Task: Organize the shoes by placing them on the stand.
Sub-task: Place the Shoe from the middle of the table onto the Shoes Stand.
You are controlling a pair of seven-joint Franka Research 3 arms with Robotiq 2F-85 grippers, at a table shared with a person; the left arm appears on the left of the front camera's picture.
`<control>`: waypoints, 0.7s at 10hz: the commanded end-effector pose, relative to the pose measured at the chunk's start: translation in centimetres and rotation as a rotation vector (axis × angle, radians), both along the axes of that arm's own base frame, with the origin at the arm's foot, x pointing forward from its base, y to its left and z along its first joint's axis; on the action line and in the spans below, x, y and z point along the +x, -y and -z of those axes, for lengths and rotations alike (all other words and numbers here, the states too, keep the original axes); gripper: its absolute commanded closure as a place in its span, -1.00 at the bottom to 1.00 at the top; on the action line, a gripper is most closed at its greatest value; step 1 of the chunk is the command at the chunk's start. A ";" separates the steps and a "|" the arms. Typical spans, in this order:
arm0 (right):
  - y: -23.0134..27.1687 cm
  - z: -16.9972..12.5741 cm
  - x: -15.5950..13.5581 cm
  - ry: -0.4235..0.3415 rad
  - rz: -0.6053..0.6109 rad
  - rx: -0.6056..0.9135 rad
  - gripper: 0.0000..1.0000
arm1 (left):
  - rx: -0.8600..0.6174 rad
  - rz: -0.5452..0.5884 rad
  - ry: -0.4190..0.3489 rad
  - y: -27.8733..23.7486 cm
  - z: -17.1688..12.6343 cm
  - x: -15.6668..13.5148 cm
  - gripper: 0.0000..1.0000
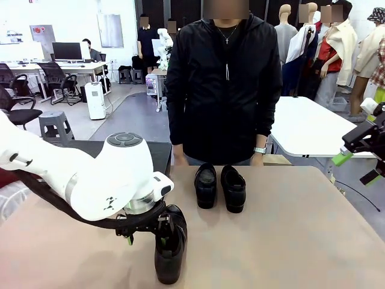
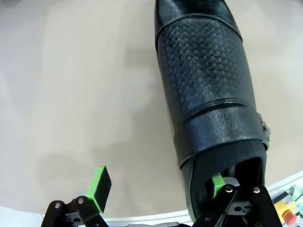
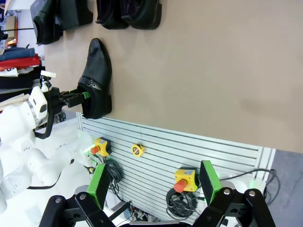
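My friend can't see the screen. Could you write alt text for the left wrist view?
A shiny black dress shoe lies on a beige table. The left end effector stands open astride its side wall, one green-padded finger inside the opening, one outside.

a: how's the light?
b: bright and even, from overhead. the table [image 2: 71,94] shows only soft shadows, with one faint patch just past the outer finger of the left gripper [image 2: 158,182].
a: any glare?
b: a mild sheen on the shoe [image 2: 203,71] ahead of that gripper; its embossed grain stays sharp.
a: blur?
b: the finger bases at the bottom edge go a little soft.
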State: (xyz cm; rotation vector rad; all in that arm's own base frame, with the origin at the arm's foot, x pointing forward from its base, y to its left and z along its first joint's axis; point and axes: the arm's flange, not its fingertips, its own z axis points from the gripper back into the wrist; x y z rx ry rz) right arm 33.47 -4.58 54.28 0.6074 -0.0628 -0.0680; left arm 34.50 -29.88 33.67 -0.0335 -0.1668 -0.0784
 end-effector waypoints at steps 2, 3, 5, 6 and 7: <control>0.0 -0.3 0.1 -0.010 0.004 0.016 -1.00 | 0.017 -0.024 0.037 1.0 0.3 0.7 1.00; 0.0 -0.3 0.1 -0.010 0.004 0.016 -1.00 | 0.017 -0.027 0.055 1.1 0.3 0.7 1.00; 0.0 -0.3 0.1 -0.010 0.004 0.016 -1.00 | 0.010 -0.024 0.066 1.2 0.3 0.8 1.00; 0.0 -0.3 0.1 -0.010 0.004 0.016 -1.00 | 0.012 -0.013 0.076 1.4 0.3 0.7 1.00; 0.0 -0.3 0.1 -0.010 0.004 0.016 -1.00 | 0.016 -0.008 0.087 1.6 0.4 0.7 1.00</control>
